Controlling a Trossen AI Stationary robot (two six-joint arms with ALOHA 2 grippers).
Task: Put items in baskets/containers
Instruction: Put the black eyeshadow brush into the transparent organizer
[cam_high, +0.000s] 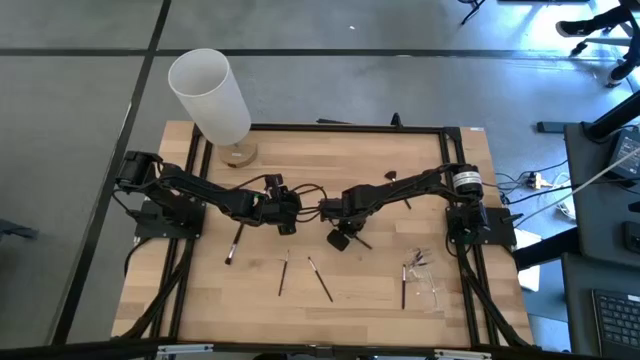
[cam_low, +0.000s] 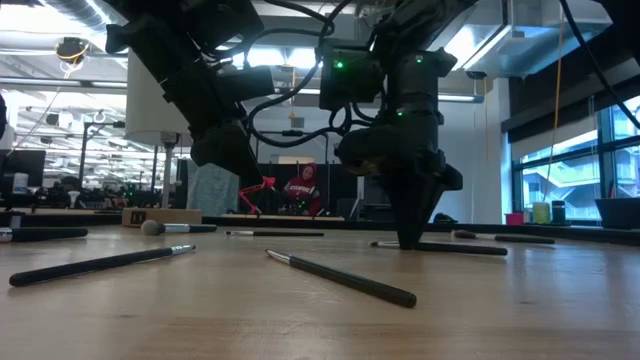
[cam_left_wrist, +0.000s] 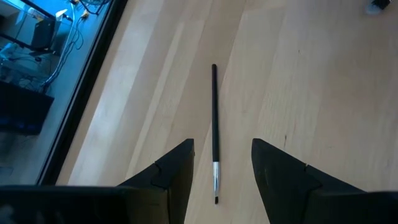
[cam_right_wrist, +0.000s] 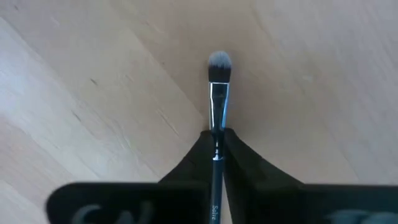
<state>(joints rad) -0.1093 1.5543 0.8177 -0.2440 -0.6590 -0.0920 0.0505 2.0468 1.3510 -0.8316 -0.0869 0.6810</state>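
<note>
A slim makeup brush (cam_right_wrist: 217, 93) with a dark handle, silver ferrule and pale tip lies flat on the wooden table (cam_high: 300, 150), and the right gripper (cam_right_wrist: 217, 138) has closed its two fingers onto the handle just behind the ferrule, so the bristled end juts out ahead of the fingertips. In the low view that gripper (cam_low: 410, 240) stands nose-down with its tips at the tabletop. The clear container (cam_high: 428, 285) sits well off to the gripper's side toward the right arm's base, with a few brushes already in or by it. The left gripper (cam_left_wrist: 217, 180) hovers with its fingers apart over another brush (cam_left_wrist: 214, 124), holding nothing. The pinch on such a thin round handle looks slight: it could roll or swing in the grip on lifting, and the long free end might catch the container's faint rim and tip it
</note>
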